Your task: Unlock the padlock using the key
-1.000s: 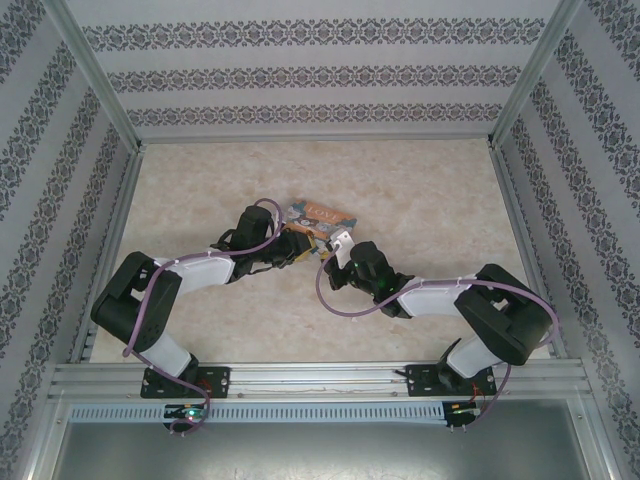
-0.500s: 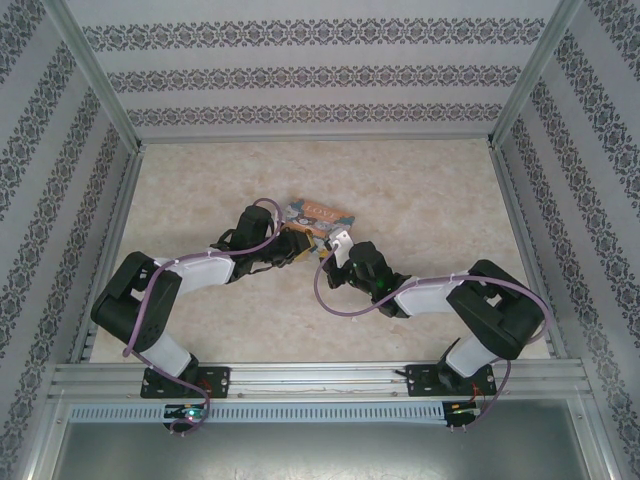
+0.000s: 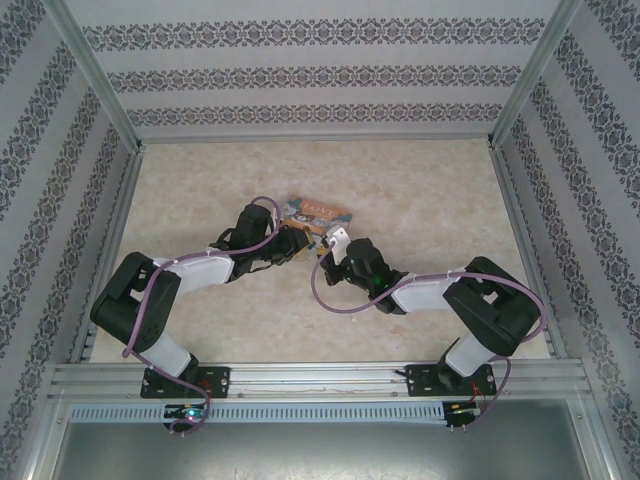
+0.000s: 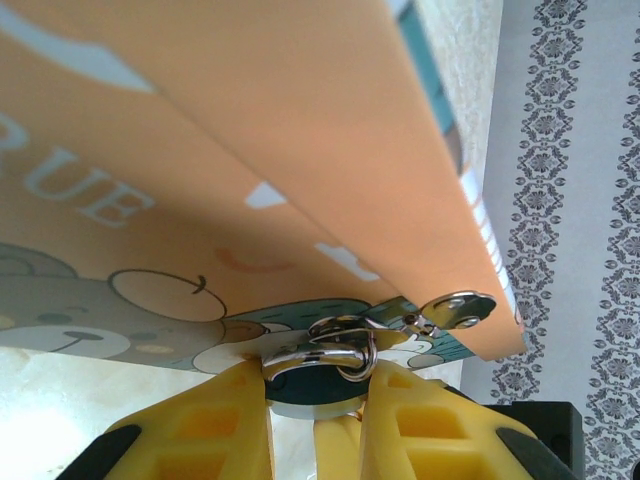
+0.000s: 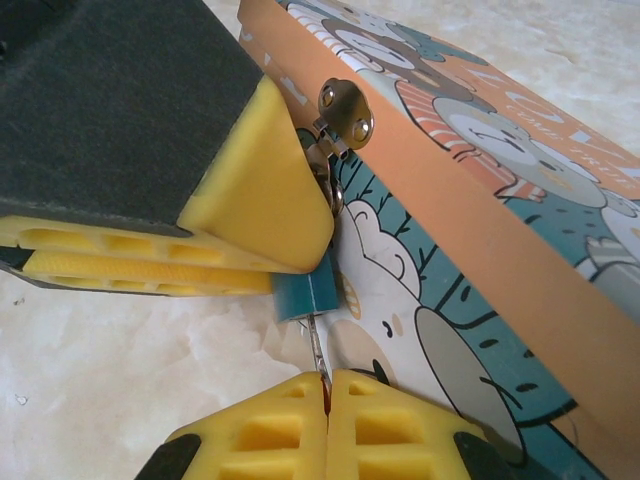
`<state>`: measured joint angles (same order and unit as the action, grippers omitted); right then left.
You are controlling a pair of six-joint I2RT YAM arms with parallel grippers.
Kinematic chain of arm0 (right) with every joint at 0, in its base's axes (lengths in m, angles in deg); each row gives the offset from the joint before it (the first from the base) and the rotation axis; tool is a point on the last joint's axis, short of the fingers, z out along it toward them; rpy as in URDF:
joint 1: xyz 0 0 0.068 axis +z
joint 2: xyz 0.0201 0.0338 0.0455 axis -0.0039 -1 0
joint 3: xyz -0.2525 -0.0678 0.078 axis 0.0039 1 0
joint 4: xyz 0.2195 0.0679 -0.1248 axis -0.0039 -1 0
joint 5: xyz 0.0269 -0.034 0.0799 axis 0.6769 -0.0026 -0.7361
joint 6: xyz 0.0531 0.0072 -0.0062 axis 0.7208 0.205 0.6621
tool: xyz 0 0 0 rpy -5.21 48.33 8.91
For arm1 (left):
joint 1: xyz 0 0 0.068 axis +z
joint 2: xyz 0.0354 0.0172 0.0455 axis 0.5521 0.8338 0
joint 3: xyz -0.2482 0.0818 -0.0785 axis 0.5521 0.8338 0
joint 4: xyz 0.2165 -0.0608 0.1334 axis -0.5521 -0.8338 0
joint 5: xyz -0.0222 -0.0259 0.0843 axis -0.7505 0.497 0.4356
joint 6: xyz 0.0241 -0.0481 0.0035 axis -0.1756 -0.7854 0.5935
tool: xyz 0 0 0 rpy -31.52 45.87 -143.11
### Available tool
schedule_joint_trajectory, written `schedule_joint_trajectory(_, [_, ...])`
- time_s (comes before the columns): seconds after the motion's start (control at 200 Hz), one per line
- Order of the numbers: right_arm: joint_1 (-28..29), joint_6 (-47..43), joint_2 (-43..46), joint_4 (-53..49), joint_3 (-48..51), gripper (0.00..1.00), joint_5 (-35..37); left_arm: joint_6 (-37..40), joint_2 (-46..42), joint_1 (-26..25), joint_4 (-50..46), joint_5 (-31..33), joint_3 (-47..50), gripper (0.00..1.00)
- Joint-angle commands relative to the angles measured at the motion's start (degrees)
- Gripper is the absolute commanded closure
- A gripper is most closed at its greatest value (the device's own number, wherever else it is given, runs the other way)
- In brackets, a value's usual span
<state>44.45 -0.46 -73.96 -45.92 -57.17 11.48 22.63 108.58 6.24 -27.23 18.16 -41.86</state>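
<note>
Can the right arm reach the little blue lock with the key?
Probably yes. The right gripper pinches the key, whose tip meets the bare bottom of the padlock; the left gripper clamps only its sides.

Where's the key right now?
Right wrist view, bottom centre: the key is pinched in the right gripper, its tip meeting the underside of the teal padlock, which the left gripper clamps at the cartoon tin's hasp.
</note>
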Motion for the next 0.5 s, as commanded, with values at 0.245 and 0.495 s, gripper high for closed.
schedule_joint_trajectory(0.245, [-0.37,-6.77,-0.73,8.24,-4.13,1.00,-1.07,2.81,-2.40,-1.46,-2.59,-4.66,-2.54,0.78])
schedule_joint_trajectory(0.495, [-0.53,-8.94,-1.33,9.40,-4.31,1.00,-0.63,2.62,-2.34,-1.48,-2.75,-4.75,-2.54,0.78])
